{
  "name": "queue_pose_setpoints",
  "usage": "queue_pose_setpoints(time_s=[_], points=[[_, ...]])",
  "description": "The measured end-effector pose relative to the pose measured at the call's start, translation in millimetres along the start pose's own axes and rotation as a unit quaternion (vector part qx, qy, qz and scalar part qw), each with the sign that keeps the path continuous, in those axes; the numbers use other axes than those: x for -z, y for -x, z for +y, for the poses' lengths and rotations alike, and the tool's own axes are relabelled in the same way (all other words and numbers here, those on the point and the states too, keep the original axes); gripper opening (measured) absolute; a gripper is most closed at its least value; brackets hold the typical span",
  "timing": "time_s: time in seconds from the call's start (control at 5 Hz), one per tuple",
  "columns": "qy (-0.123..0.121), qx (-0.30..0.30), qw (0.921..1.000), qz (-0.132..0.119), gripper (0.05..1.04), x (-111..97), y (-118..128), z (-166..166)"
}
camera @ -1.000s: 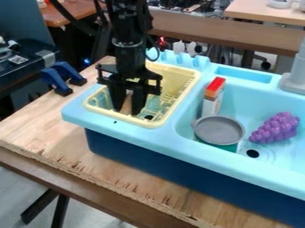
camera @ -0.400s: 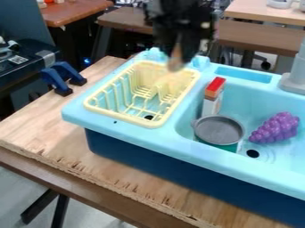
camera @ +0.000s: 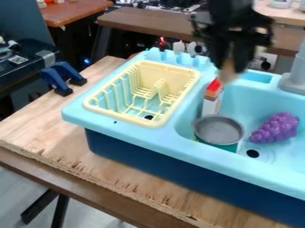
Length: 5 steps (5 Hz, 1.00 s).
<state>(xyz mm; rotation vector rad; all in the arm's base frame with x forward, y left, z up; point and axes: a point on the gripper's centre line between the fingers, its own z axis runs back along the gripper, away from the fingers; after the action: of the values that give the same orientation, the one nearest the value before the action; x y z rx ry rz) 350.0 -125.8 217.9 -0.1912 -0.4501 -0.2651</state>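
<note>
High over the back of the toy sink hangs the black gripper (camera: 231,67), shut on a tan-brown object (camera: 228,73) that is blurred and points downward. Just below it, inside the basin, stands a white box with a red and orange top (camera: 212,95). A grey round pan (camera: 218,130) rests in the basin in front of the box, over something green. To the right lies a purple grape bunch (camera: 275,128) near the drain. The pale yellow dish rack (camera: 127,117) sits at the sink's left side.
The light blue sink (camera: 196,149) stands on a wooden board (camera: 77,160). Its grey faucet (camera: 296,71) rises at the right edge. Blue clamps (camera: 62,76) grip the board at the back left.
The gripper has risen out of the yellow rack with the tan-brown object and moved right, over the back of the basin. The other things have stayed where they were.
</note>
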Motion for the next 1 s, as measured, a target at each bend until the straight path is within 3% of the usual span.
queue_pose_setpoints(time_s=[0.2,0.4,0.6,1.0], points=[[0.037,0.037,0.9986,0.006,0.458,16.1,2.0,-34.5],[0.096,0.084,0.9918,0.012,0.458,40.6,6.5,-65.2],[0.098,0.089,0.9894,0.058,0.458,62.2,17.0,-75.0],[0.056,0.056,0.9920,0.099,0.458,71.2,19.8,-61.2]])
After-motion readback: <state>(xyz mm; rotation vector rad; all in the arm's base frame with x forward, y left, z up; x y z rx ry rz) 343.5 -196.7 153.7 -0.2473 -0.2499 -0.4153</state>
